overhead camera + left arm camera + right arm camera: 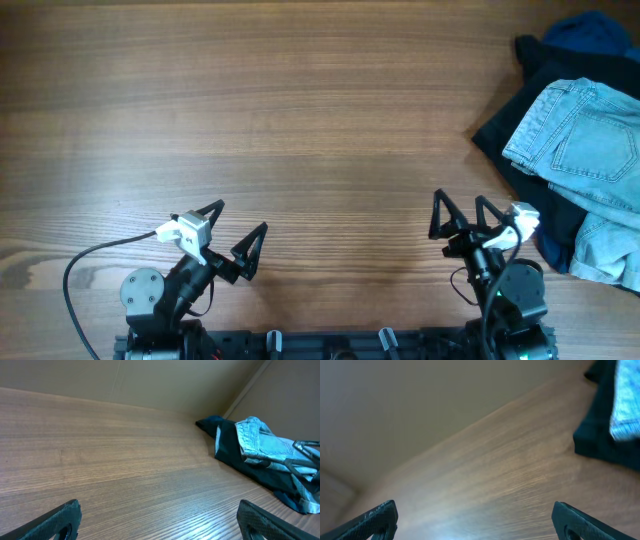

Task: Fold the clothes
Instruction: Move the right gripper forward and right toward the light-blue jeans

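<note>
A: Overhead, where do the clothes (pixel 585 135) lie?
B: Crumpled at the table's (pixel 300 100) right edge, pale denim atop a black garment (pixel 500 135).
A: And the arms?
B: Left gripper (pixel 240 217) and right gripper (pixel 458 198) gape wide, holding nothing; neither touches the pile.

Black garment (pixel 496 125), dark-blue cloth (pixel 592 30) at wooden table (pixel 300 120) right edge

One camera looks straight down on the whole table (pixel 300 100) from high up. Each wrist camera sits low and close to it, looking across. All three see the clothes (pixel 580 140) at three o'clock.
</note>
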Robot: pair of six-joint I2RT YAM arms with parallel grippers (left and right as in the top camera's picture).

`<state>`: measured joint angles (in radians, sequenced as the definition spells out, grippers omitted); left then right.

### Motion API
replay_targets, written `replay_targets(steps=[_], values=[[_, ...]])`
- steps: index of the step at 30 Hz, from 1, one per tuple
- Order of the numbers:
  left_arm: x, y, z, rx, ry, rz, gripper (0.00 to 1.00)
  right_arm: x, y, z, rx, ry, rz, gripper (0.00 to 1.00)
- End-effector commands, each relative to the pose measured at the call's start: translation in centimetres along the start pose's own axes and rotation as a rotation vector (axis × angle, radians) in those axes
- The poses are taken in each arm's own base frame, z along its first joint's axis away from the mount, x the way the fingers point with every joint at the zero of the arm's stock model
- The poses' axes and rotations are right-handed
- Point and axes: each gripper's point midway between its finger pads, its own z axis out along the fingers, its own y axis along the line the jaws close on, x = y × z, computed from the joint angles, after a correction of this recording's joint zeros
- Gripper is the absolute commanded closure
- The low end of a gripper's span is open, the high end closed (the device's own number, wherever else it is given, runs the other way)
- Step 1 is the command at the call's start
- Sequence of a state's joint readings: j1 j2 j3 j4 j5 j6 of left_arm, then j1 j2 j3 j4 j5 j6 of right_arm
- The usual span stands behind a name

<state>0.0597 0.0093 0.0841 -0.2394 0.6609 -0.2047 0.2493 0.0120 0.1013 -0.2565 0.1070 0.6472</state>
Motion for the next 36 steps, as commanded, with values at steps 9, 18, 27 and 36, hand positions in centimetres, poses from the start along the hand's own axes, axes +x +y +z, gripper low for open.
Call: replay_targets(steps=[9,18,27,36], values=[[0.4,-0.3,0.1,0.021,0.010,-0.015,0.00,-1.2,2.1,-0.2,-0.100,-0.013,0.438,0.00],[0.4,-0.3,0.1,0.021,0.009,-0.015,0.00,-1.2,3.3,-0.3,-0.159,0.011,0.405,0.00],[0.4,-0.3,0.1,0.021,0.009,-0.015,0.00,0.8,0.0,-0.1,0.002,0.043,0.159,0.00],[0.4,-0.3,0.1,0.021,0.010,-0.015,0.00,-1.6,3.9,-0.4,-0.177,-0.044,-0.129,0.00]])
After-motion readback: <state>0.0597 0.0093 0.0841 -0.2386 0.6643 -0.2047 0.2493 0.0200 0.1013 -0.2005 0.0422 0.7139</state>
